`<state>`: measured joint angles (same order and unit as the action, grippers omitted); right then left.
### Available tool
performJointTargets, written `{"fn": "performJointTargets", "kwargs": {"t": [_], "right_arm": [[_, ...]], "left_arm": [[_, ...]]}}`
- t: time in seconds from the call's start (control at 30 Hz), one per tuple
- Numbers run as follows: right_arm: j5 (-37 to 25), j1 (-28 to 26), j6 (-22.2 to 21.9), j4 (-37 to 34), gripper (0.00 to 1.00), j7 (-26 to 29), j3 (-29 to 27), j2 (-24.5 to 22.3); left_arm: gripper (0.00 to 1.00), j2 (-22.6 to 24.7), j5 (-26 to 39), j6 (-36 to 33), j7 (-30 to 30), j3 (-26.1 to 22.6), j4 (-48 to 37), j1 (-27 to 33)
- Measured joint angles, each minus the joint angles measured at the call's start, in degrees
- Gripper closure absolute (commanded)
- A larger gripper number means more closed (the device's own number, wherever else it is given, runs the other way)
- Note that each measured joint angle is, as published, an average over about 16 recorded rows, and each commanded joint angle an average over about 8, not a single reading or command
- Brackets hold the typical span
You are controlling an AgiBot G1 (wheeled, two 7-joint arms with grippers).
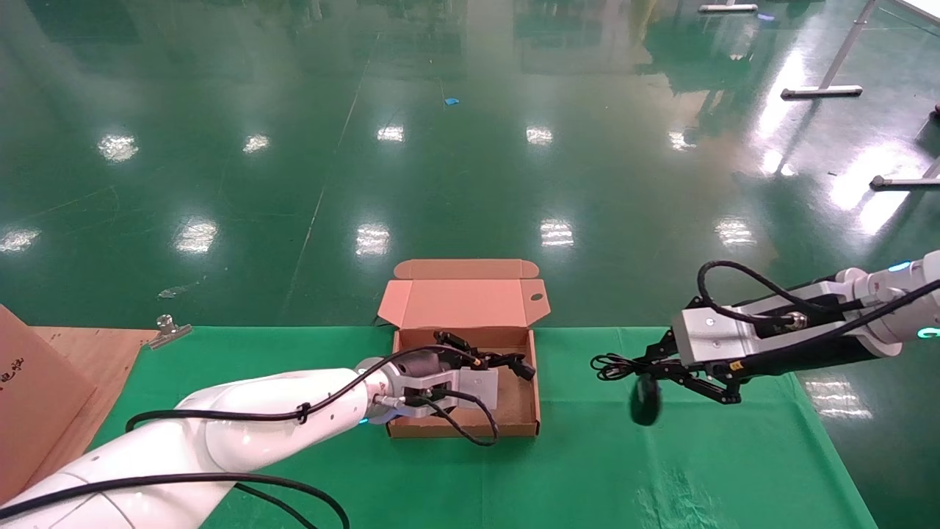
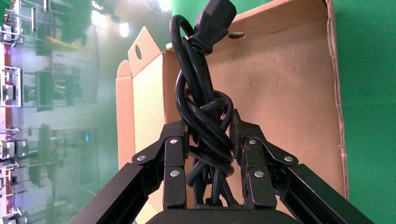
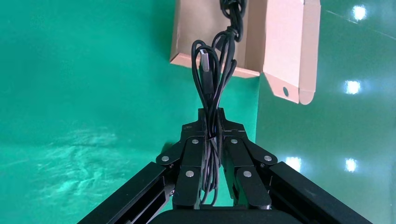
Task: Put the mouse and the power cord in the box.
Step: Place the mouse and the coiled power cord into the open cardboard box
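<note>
The brown box stands open on the green cloth, its lid raised at the far side. My left gripper reaches into it from the left, opening to let go of the bundled black power cord, which hangs just above the box floor with a chunky plug at its far end. Right of the box, above the cloth, my right gripper is shut on the mouse's thin looped cable. The black mouse dangles below that gripper. The right wrist view also shows the box ahead.
A brown cardboard sheet with black writing leans at the far left beside a wooden board and a metal clip. The table's far edge runs just behind the box. Metal stand legs lie on the green floor.
</note>
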<state>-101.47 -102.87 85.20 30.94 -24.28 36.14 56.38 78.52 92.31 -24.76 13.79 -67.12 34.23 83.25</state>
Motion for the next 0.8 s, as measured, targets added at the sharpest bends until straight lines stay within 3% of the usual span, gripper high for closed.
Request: {"fn": "performJointTargets", "kwargs": {"t": [0.5,0.63,0.8], "right_arm": [[-0.41,-2.89,0.87,-0.32,1.00,0.55,0.54,3.18],[-0.77,-3.58,0.42,0.49,1.00,1.54,0.82,4.93],[-1.61,-4.20,-1.30,0.74,1.00,2.92,1.44,8.64]], "left_arm": [[0.00,-0.89,-9.05,5.02,-0.04,-3.65,-1.48,2.53],[0.00,-3.38,-12.14,4.35,-0.53,-2.71,-0.15,3.78],[0.00,-9.74,-16.74,1.03,-0.47,-0.19,4.29,4.80]]}}
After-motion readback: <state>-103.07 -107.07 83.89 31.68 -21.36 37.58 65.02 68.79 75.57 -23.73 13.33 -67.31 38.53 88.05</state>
